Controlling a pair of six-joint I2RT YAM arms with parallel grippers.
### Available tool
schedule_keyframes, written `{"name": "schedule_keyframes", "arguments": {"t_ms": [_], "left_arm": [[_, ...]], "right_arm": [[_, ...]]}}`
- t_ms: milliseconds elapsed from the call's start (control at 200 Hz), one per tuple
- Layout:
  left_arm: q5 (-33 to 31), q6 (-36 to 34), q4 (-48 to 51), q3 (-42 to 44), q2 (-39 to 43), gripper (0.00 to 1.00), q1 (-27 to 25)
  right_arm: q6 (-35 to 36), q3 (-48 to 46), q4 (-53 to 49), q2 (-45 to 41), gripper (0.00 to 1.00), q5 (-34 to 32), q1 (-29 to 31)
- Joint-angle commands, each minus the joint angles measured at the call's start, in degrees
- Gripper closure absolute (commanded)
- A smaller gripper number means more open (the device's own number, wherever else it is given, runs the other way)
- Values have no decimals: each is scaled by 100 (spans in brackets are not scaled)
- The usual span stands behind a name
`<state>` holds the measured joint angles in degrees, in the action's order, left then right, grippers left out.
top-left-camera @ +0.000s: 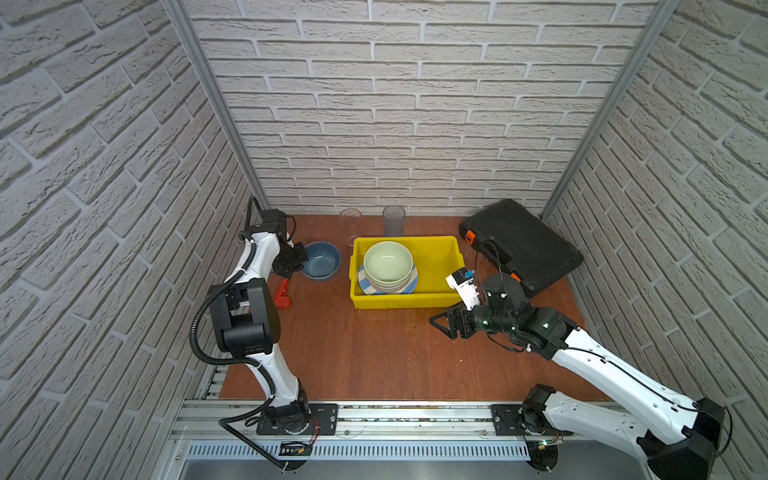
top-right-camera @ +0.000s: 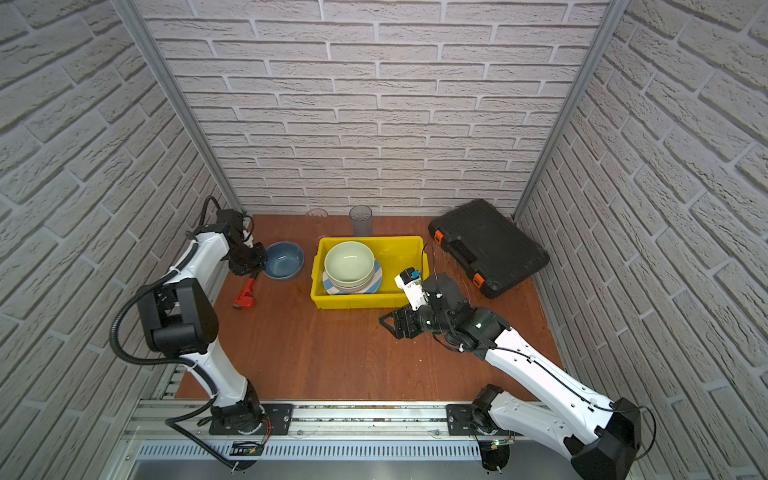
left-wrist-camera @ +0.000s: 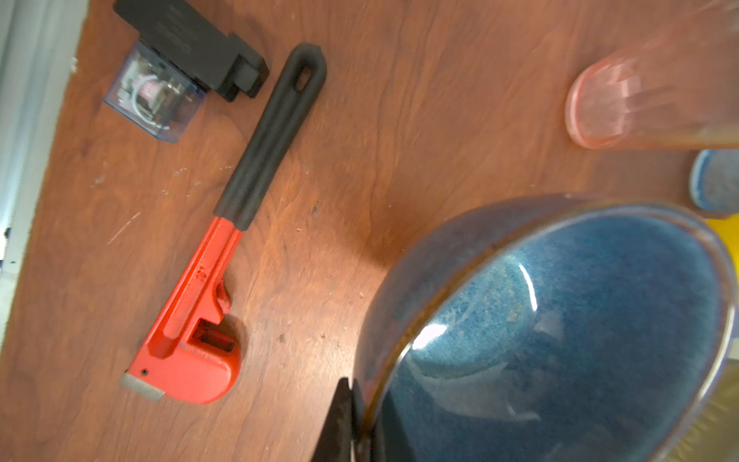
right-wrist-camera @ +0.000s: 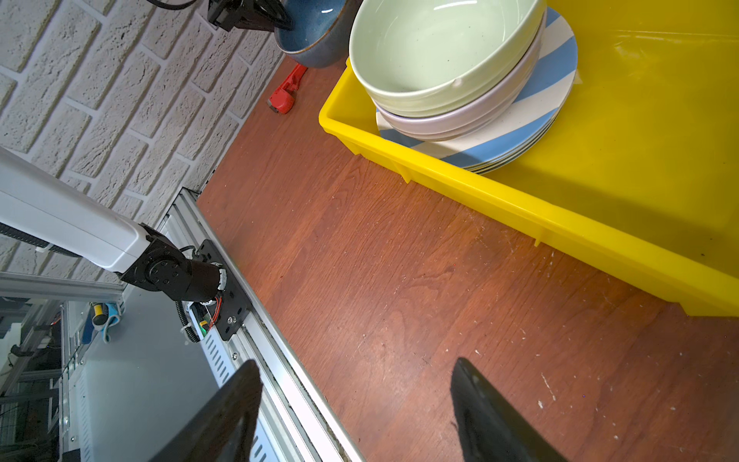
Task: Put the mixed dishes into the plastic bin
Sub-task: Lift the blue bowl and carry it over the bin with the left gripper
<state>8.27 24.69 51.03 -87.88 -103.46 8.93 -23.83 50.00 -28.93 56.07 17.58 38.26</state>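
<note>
Two left fingers (left-wrist-camera: 338, 432) are pinched tight on the rim of the blue bowl (left-wrist-camera: 560, 340), one inside and one outside; the bowl is over the worktop (top-left-camera: 374, 357), just beside the yellow bin (top-left-camera: 399, 305) and not touching it; we cannot tell if it is off the wood yet. The right fingers (right-wrist-camera: 492, 416) are spread wide and hold nothing; they hang low by the bin's near corner.

Inside the bin, the green bowl (top-left-camera: 387, 259) sits in the lavender-grey bowl (right-wrist-camera: 460, 120) on the striped plate (top-left-camera: 363, 287); the other half is bare. Both tumblers (top-left-camera: 393, 220) wait by the wall.

We think the job now is to carry the blue bowl in. We should lift it straight up, higher than the bin wall; a pinch on one edge may let it swing, so we go slowly and keep it flat; we set it down softly, then let go. The red wrench (top-left-camera: 282, 295) stays out.
</note>
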Motion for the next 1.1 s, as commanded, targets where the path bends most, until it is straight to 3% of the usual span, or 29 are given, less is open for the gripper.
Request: {"name": "schedule_keyframes", "arguments": {"t_ms": [0, 280, 520, 1095], "left_arm": [[292, -15, 92, -362, 454, 100, 46], [1047, -186, 748, -978, 710, 100, 39], [1326, -245, 1266, -1527, 938, 100, -36], [1204, -159, 1779, -2556, 921, 100, -1344]], "right_arm": [[-64, -33, 154, -105, 24, -83, 50], [-127, -34, 297, -19, 25, -49, 50], [-172, -42, 415, 67, 25, -2, 51], [-234, -111, 392, -59, 25, -65, 59]]}}
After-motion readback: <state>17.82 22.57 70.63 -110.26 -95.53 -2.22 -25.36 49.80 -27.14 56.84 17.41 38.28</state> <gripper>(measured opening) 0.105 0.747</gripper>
